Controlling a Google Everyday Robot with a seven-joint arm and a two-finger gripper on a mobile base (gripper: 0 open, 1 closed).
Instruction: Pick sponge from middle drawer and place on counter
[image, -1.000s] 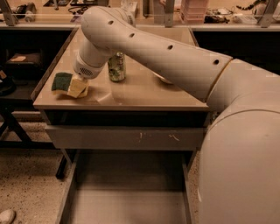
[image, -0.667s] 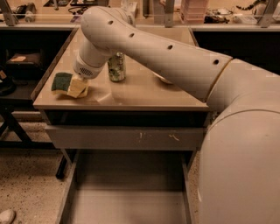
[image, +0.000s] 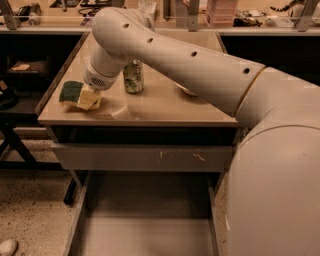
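The middle drawer (image: 150, 220) is pulled open nearest the camera, with low side walls. Above it is the scratched drawer front (image: 145, 157). On the bench (image: 165, 107), the sponge (image: 71, 92) lies at the front left corner, close to both edges. The gripper (image: 92, 96) is against its right side; whether the jaws are apart or clamped cannot be told. A can (image: 133, 76) stands just behind.

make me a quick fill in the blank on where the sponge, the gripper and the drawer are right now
1. The sponge sits at the picture's front left corner of the ___.
2. The gripper is right against the sponge, and a green ___ stands upright just beyond it.
3. Below, the middle drawer is pulled ___.

Missing words: counter; can; open.
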